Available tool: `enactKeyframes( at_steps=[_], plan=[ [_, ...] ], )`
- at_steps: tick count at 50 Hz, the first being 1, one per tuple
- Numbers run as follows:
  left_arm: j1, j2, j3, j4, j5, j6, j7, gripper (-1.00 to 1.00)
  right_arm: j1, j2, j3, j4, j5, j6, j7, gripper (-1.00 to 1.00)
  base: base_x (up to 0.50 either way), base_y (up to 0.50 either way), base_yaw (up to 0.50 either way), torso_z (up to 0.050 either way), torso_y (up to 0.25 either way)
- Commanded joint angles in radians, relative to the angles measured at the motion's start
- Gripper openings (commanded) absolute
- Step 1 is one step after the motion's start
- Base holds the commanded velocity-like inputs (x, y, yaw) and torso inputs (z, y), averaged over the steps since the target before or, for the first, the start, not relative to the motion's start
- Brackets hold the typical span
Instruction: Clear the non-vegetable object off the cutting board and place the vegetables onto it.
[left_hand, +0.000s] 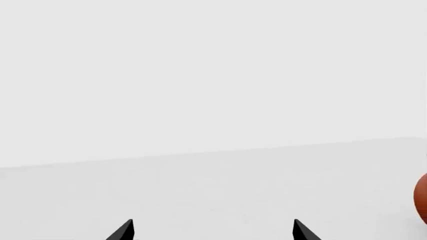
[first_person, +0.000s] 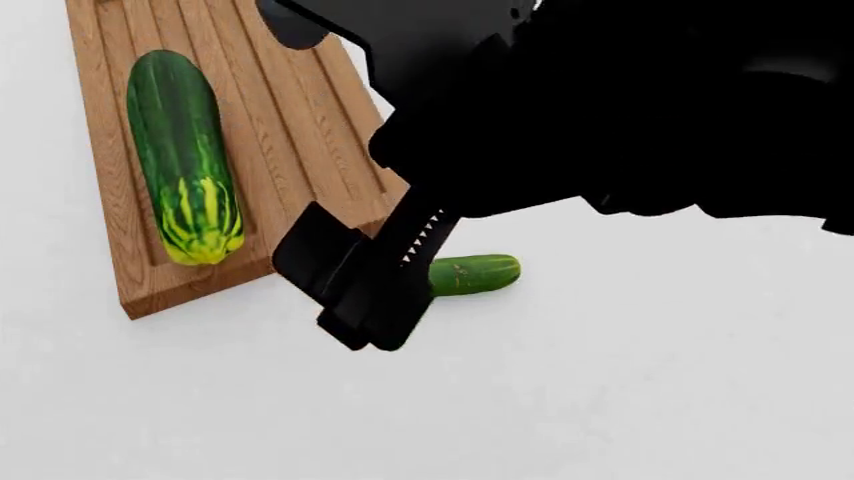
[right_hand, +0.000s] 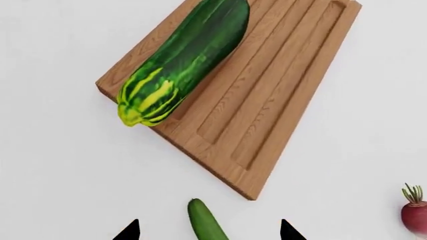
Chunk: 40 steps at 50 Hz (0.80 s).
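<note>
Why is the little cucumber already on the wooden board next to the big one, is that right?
Not quite. The little cucumber is not on the wooden board; it lies on the white table just off the board's end, between the right tool's open tips. The right wrist view shows it. Only the big cucumber lies on the board.

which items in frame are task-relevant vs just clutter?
Task-relevant:
- cutting board
- large cucumber, already on the board
- small cucumber, on the table beside the board, between the right gripper jaws
- radish, off the board, on the table

Just lying about:
- reddish-brown round object, only its edge shows in the left wrist view
</note>
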<state>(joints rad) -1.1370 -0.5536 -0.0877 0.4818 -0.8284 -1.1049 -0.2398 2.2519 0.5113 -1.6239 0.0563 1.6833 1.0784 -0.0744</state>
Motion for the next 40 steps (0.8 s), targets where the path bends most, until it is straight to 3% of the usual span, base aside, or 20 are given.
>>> enactKeyframes(
  at_steps=[1, 40],
  plan=[
    [0.002, -0.002, -0.001, 0.003, -0.005, 0.000, -0.006, 1.00, -0.041, 0.006, -0.018, -0.020, -0.042, 0.008, -0.025, 1.00, 0.00, 0.00, 0.00, 0.000, 0.000],
    [0.015, -0.003, 0.006, -0.001, -0.012, 0.017, -0.014, 1.00, -0.186, -0.018, -0.082, 0.046, -0.190, -0.059, -0.117, 1.00, 0.00, 0.00, 0.00, 0.000, 0.000]
  ],
)
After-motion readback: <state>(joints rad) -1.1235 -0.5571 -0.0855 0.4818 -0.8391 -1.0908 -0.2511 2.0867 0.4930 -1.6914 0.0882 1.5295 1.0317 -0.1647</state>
